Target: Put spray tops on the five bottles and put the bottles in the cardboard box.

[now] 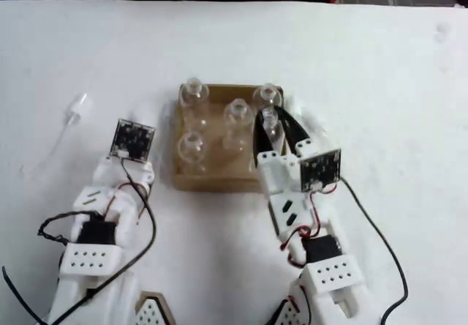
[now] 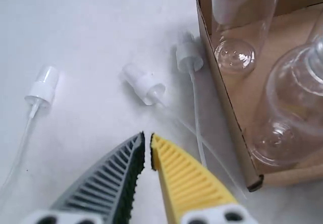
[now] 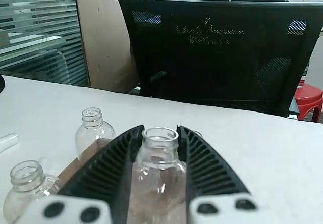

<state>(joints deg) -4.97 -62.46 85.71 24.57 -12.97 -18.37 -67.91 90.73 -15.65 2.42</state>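
Right end effector (image 3: 159, 131) is grasping an uncapped bottle (image 3: 159, 156) by the neck inside the cardboard box (image 2: 229, 108). Left end effector (image 2: 147, 137), clenched and empty, is hovering near loose spray tops (image 2: 146, 87) on the worktop (image 2: 75, 27). Judgement: keeping the bottle upright is probably easing capping.

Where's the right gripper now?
High view: the right gripper sits at the right side of the cardboard box, shut on the neck of a capless bottle.
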